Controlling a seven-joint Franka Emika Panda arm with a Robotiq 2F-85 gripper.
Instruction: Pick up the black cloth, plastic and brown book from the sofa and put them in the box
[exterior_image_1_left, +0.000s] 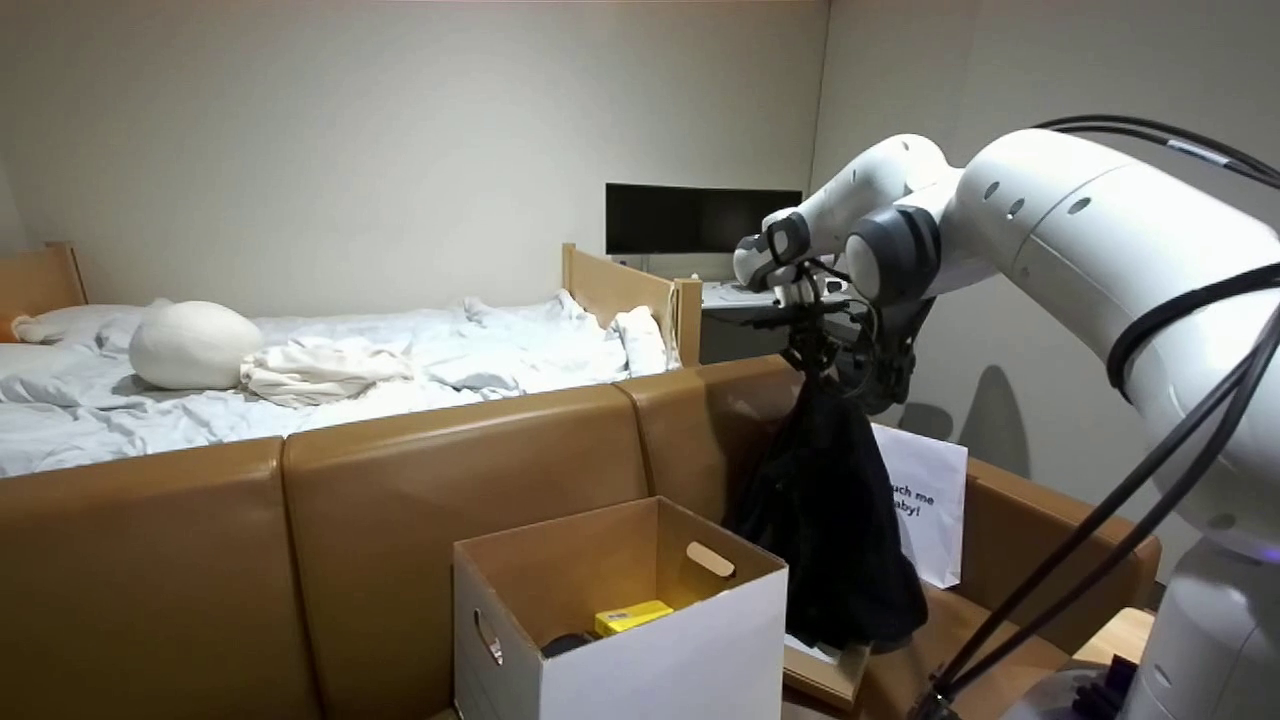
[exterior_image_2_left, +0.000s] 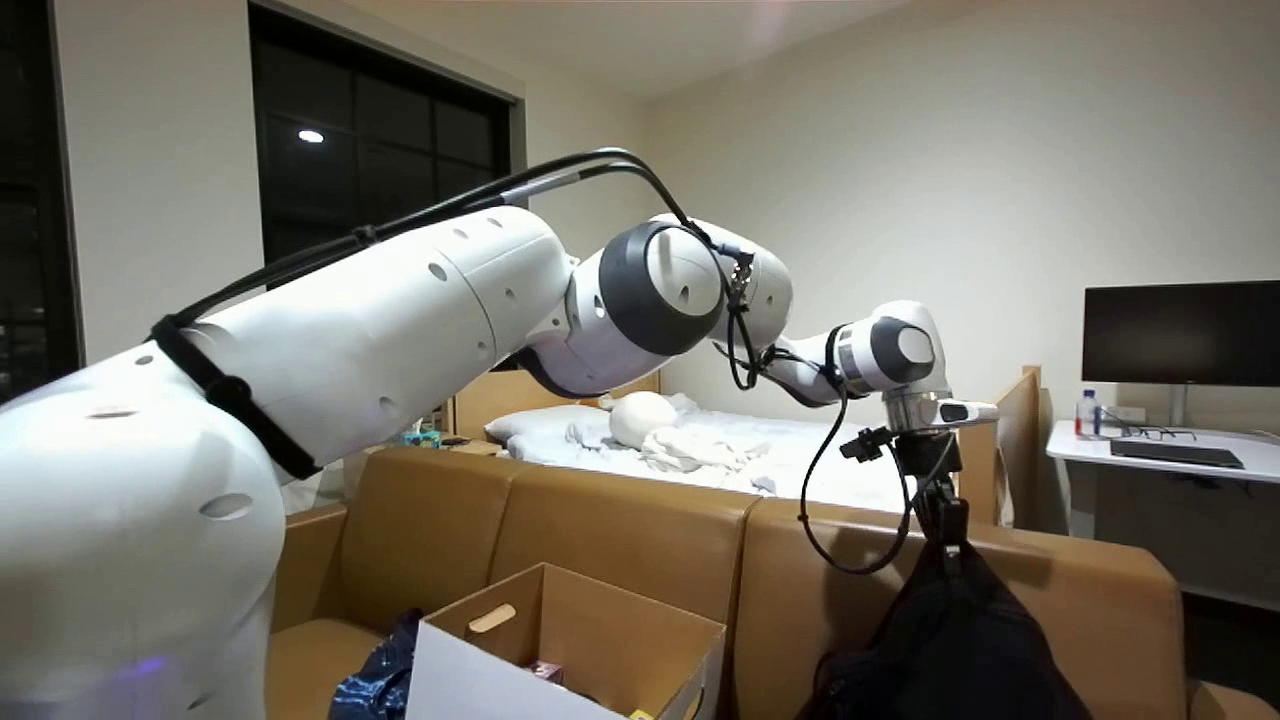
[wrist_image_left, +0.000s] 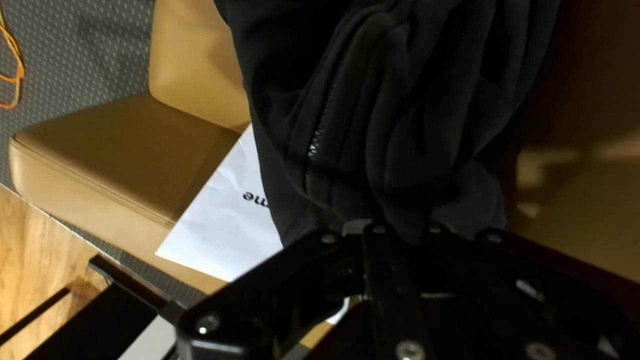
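My gripper (exterior_image_1_left: 818, 370) is shut on the top of the black cloth (exterior_image_1_left: 835, 520), which hangs down in folds over the sofa (exterior_image_1_left: 470, 460). In the wrist view the fingertips of the gripper (wrist_image_left: 405, 229) pinch the cloth (wrist_image_left: 380, 125), and a zip shows on it. The white box (exterior_image_1_left: 665, 670) stands open-topped beside the cloth, apart from the gripper. A flat tan edge with a pale face, apparently the brown book (exterior_image_1_left: 830, 678), peeks out below the cloth, mostly hidden by it and the box. The plastic is hidden or out of view.
Inside the box lie a yellow pack (exterior_image_1_left: 632, 617) and a dark item (exterior_image_1_left: 567, 643). A glossy dark blue crumpled thing (exterior_image_2_left: 380, 675) sits beside the box. Behind the cloth a white printed card (exterior_image_1_left: 930, 510) leans upright. The sofa backrest separates this area from the bed (exterior_image_1_left: 480, 340).
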